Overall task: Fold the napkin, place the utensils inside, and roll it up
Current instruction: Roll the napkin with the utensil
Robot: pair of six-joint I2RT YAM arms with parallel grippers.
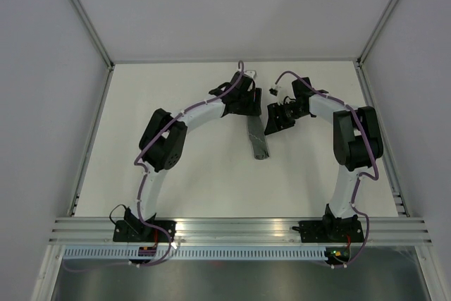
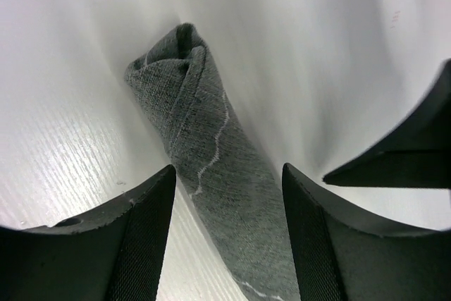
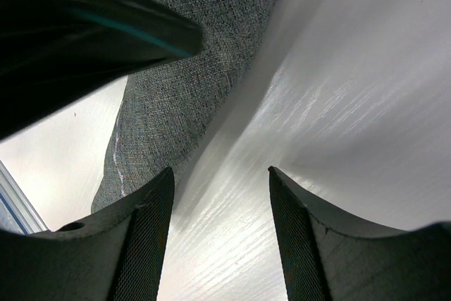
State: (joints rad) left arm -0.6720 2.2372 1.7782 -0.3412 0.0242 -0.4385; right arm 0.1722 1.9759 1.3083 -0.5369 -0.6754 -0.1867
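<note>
Midway across the worktop lay the rolled napkin, running lengthwise between the parted jaws of the left gripper, close to both. The right gripper held its jaws apart over bare worktop, the roll just outside them.

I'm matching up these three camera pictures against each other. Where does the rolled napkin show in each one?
Top view: the napkin is a short grey roll near the picture's centre.
Left wrist: the napkin fills the middle, running from upper left down to the bottom edge.
Right wrist: the napkin slants from top centre to the lower left.
Shared landmark: the white table it lies on.
</note>
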